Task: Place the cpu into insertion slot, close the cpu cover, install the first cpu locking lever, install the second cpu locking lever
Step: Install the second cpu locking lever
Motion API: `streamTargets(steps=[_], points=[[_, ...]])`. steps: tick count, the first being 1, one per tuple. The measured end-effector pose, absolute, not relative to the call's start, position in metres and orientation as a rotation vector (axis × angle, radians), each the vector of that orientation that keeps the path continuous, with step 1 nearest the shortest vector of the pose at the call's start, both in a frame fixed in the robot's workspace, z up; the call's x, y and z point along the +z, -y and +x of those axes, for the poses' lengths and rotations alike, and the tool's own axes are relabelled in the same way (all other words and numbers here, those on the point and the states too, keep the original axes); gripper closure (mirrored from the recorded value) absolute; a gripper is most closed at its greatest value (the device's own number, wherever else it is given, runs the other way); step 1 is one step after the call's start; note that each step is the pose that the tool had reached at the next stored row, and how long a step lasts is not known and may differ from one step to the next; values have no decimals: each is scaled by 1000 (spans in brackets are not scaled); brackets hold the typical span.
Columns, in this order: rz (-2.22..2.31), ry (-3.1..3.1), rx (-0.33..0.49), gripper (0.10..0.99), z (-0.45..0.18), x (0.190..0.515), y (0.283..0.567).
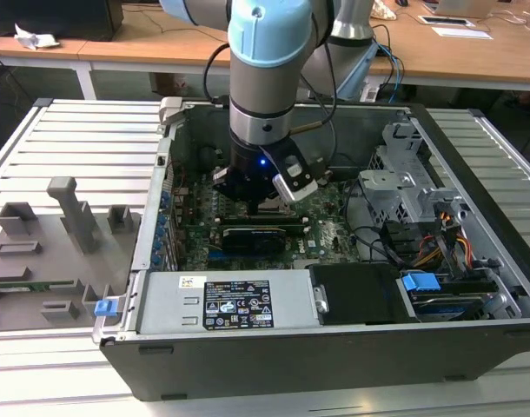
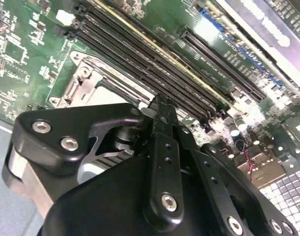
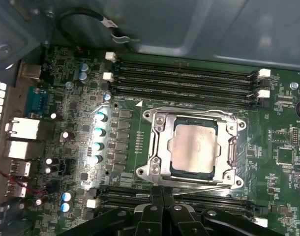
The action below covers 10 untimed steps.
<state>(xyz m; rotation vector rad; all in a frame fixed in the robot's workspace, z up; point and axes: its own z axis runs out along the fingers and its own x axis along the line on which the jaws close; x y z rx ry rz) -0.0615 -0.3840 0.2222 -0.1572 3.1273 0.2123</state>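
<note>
Since the jaws of the gripper [image 3: 162, 204] are sitting pinched together with nothing in them, right at the near edge of the cpu cover [image 3: 194, 174], they're looking lined up on a locking lever there. The cpu [image 3: 194, 147] is already lying in the insertion slot [image 3: 173, 168] with the cover down. I'd be pushing slow and level; the memory slots [image 3: 184, 73] beyond are crowding things.
</note>
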Motion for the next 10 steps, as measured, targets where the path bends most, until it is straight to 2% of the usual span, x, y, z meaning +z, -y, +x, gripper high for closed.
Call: streamTargets(steps=[10], points=[[-157,-3122,257,980,-74,215,385]])
